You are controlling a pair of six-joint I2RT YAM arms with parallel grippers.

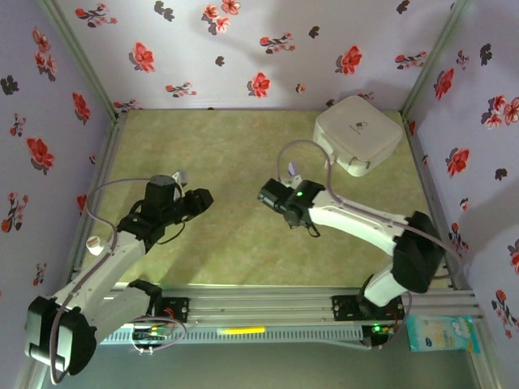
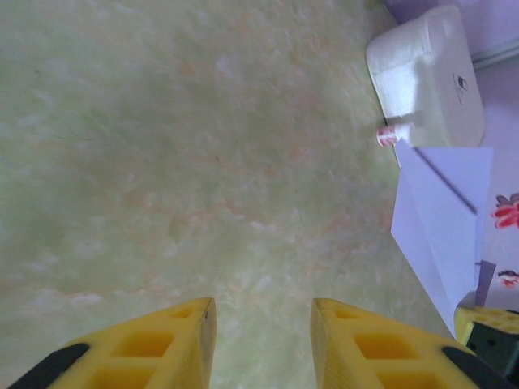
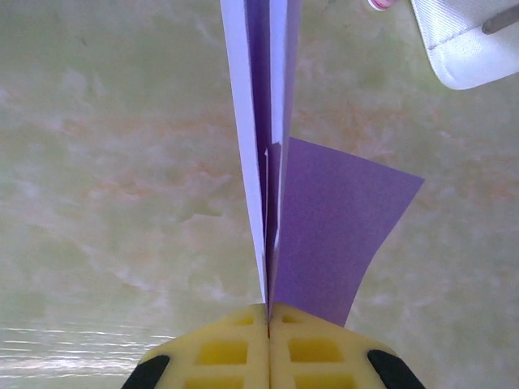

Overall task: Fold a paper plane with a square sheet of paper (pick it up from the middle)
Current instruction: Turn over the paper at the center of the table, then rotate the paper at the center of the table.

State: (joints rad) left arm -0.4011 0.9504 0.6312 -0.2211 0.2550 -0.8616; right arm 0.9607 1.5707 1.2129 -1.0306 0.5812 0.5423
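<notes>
The paper plane (image 3: 324, 235) is a folded lavender dart held on edge above the table, one wing flaring to the right. My right gripper (image 3: 268, 312) is shut on its narrow end along the centre crease. In the left wrist view the same paper plane (image 2: 442, 215) hangs at the right, with a yellow finger of the right gripper (image 2: 486, 324) below it. My left gripper (image 2: 263, 312) is open over bare table with nothing between its fingers. From above, the left gripper (image 1: 199, 198) and the right gripper (image 1: 266, 194) face each other near mid-table, a short gap apart.
A white rounded box (image 1: 358, 134) stands at the back right of the green table (image 1: 219, 146), also seen as the box (image 2: 430, 77) and its corner (image 3: 470, 40). A small pink-and-white object (image 2: 389, 134) lies beside it. Flowered walls enclose three sides.
</notes>
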